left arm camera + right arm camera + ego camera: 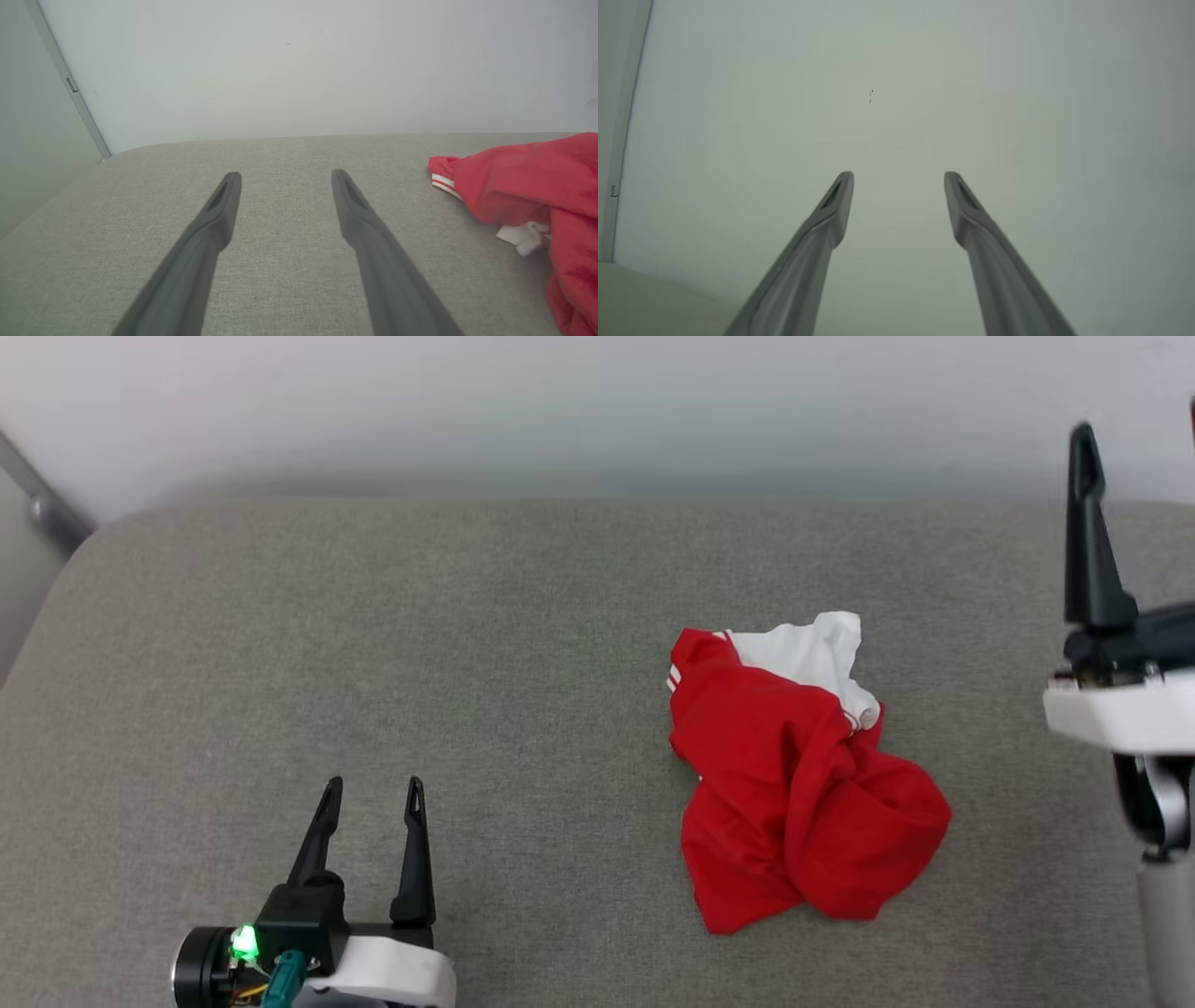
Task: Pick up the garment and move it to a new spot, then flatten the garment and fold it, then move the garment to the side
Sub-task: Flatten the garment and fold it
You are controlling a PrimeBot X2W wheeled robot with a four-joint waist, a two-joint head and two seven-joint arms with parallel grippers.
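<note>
The red jersey T-shirt [803, 784] lies crumpled in a heap on the right half of the grey fabric-covered surface [373, 616], one white sleeve [808, 653] turned toward the wall [597, 401], and nothing touches it. The left gripper [372, 786] hovers low over the near left of the surface, jaws spread wide and empty, well apart from the shirt. The right gripper [899, 176] is raised at the right edge, also wide and empty, pointing at the wall rather than down. The main risk, as I judge it, is a pinch into the bunched middle: catching several layers at once would lift the shirt as a knot that won't spread flat. A shallow pinch may take one thin layer and slip. Closing too low may nip the surface's cloth as well. The print is hidden, so which face is up cannot be told. Count: one shirt, one white sleeve showing, two grippers with two fingers each, one surface.
</note>
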